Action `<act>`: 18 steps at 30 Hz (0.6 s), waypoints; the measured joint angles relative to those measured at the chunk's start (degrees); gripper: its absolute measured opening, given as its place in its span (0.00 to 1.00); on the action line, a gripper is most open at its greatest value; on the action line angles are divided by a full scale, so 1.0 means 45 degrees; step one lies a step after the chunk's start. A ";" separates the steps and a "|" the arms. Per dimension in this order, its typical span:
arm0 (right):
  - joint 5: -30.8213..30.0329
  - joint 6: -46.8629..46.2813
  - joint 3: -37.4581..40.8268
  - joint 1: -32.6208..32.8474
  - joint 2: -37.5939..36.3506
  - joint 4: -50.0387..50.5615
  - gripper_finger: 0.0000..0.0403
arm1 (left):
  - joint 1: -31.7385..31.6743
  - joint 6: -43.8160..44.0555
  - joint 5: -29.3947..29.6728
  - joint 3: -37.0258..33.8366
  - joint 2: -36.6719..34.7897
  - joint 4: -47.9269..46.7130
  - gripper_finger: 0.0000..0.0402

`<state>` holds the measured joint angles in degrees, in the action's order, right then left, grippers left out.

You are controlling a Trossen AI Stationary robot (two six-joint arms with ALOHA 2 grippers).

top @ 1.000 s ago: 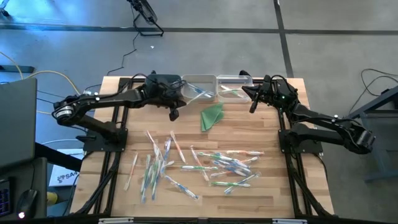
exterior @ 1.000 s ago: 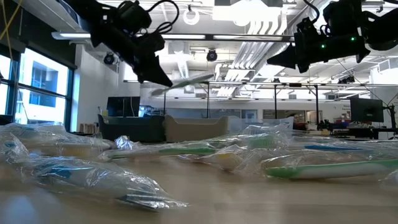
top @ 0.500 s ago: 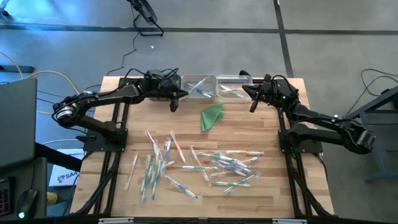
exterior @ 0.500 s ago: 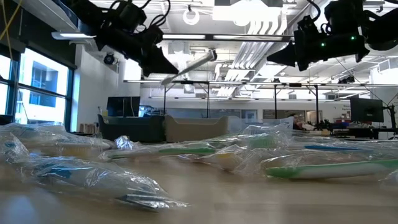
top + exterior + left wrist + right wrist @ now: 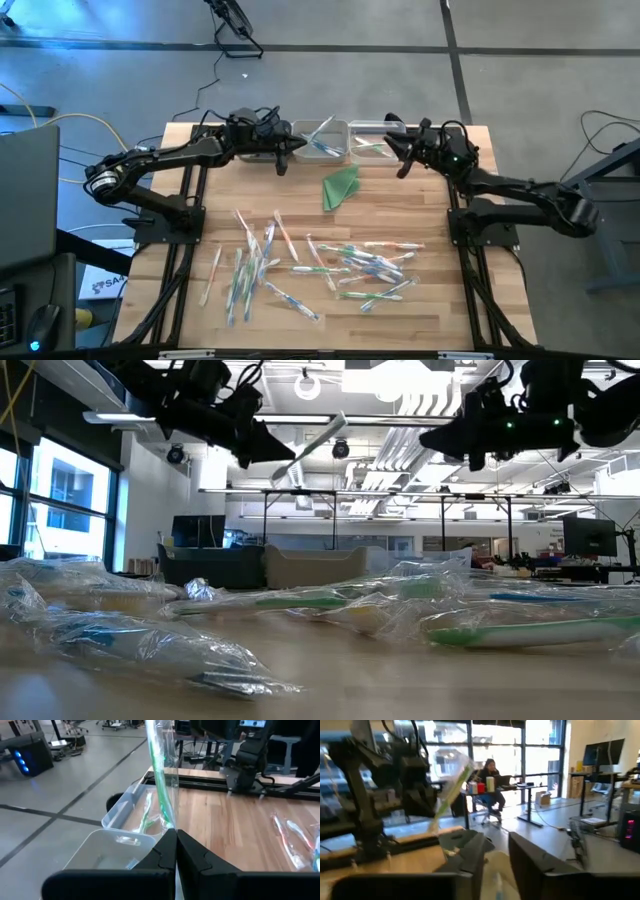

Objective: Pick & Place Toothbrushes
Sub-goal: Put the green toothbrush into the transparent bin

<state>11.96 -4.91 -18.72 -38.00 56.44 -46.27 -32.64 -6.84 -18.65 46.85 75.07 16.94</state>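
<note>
Many wrapped toothbrushes (image 5: 310, 265) lie scattered on the near half of the wooden table. Two clear bins stand at the far edge, the left bin (image 5: 322, 150) and the right bin (image 5: 372, 128), each with a few toothbrushes inside. My left gripper (image 5: 175, 831) hovers beside the left bin, shut on one green toothbrush in clear wrap (image 5: 161, 775). That toothbrush (image 5: 312, 133) slants out over the left bin. My right gripper (image 5: 495, 842) is open and holds nothing; it hangs beside the right bin (image 5: 398, 152). My left gripper pinches the toothbrush by its lower end (image 5: 169, 822) between its two fingers. The fingers come nearly level from the table's left. The toothbrush is lifted clear and rises at a slant from the fingertips (image 5: 262, 453), its free end (image 5: 338, 422) up over the left bin.
A folded green triangle (image 5: 342, 186) lies just in front of the bins. Dark frame rails run along both table sides. A person sits at a desk far off in the room (image 5: 490, 775).
My left gripper has moved toward the far edge and the left bin and has tipped upward. The toothbrush it holds has swung from nearly level to steeply slanted up. My right gripper has tipped upward a little beside the right bin.
</note>
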 joint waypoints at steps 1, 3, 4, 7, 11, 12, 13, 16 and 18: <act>0.0004 -0.0324 0.0000 0.0063 0.0309 -0.0508 0.24 | 0.0000 -0.0074 0.0004 0.0000 0.0000 -0.0018 0.00; 0.0078 -0.0874 0.0000 0.0159 0.0988 -0.1632 0.31 | 0.0004 -0.0096 0.0009 0.0000 0.0000 -0.0004 0.00; 0.0135 -0.1084 -0.0011 0.0197 0.1373 -0.2125 0.34 | 0.0005 -0.0100 0.0009 0.0000 0.0000 -0.0007 0.00; 0.0950 -0.1771 -0.0338 0.0203 0.2524 -0.2951 0.42 | 0.0005 -0.0100 0.0029 0.0000 0.0000 -0.0008 0.00; 0.2044 -0.2294 -0.1258 0.0208 0.4029 -0.3199 0.47 | 0.0005 -0.0207 0.0029 0.0000 0.0000 -0.0013 0.00; 0.2219 -0.2302 -0.1520 0.0229 0.4389 -0.3202 0.48 | 0.0005 -0.0230 0.0029 0.0000 0.0000 -0.0013 0.00; 0.2326 -0.2300 -0.1778 0.0277 0.4733 -0.3203 0.48 | 0.0005 -0.0231 0.0029 0.0000 0.0000 -0.0018 0.00; 0.2364 -0.2297 -0.2542 0.0398 0.5617 -0.3200 0.49 | 0.0005 -0.0293 0.0029 0.0000 0.0000 -0.0018 0.00; 0.2461 -0.2298 -0.3053 0.0474 0.6137 -0.3206 0.48 | 0.0005 -0.0417 -0.0027 0.0000 0.0000 -0.0018 0.00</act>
<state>23.04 -15.25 -32.46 -35.86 84.06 -60.70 -32.62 -8.72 -18.77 46.85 75.07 16.86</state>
